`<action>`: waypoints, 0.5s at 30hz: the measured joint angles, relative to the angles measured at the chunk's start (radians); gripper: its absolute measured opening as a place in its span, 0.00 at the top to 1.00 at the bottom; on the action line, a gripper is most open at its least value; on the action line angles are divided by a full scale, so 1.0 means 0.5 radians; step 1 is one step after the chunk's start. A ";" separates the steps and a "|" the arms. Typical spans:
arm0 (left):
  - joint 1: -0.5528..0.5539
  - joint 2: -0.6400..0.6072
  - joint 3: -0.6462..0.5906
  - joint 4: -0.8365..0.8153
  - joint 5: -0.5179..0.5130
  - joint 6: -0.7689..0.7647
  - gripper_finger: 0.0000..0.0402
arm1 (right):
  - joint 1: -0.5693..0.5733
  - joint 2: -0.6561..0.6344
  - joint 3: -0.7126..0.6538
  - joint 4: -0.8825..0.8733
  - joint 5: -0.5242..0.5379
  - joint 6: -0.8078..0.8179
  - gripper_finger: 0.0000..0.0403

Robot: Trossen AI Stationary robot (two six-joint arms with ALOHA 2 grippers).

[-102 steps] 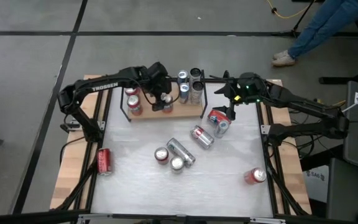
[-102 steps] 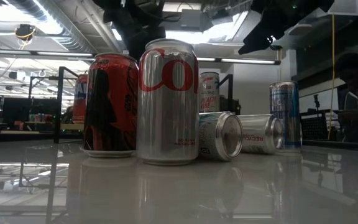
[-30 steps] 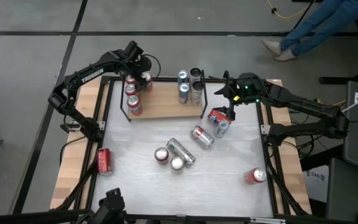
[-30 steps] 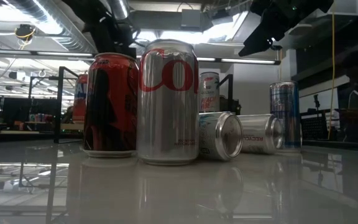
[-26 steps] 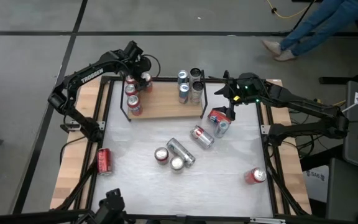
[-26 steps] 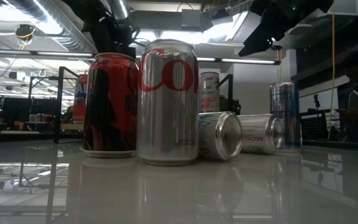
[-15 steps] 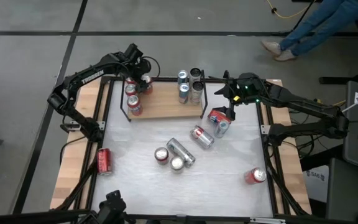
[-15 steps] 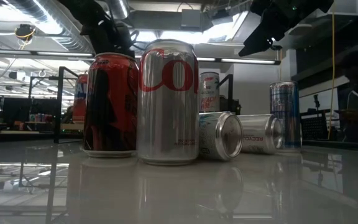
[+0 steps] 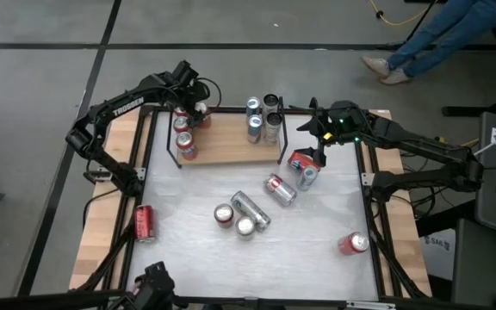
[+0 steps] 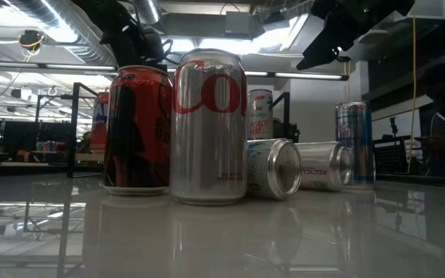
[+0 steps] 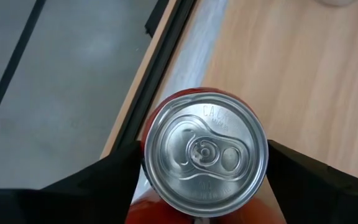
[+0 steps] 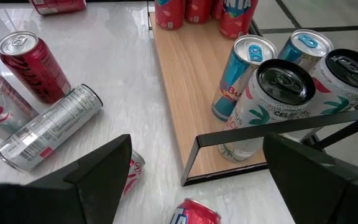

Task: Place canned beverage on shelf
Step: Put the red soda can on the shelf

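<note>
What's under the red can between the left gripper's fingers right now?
The red can stands upright between the left gripper fingers, near the shelf board's edge. Light wooden board shows beside it, but the can's own body hides where its base sits.

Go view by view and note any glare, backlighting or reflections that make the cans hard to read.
Low view: bright ceiling lights backlight the scene, so the red can looks dark in patches, and the glossy tabletop mirrors the cans. High view: even light, mild sheen on the table. Left wrist view: the silver can lid is evenly lit. Right wrist view: soft highlights on can tops.
</note>
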 joint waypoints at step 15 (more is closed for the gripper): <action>-0.001 0.002 -0.002 -0.002 -0.007 0.001 0.20 | 0.000 0.000 0.000 0.000 0.001 -0.001 0.12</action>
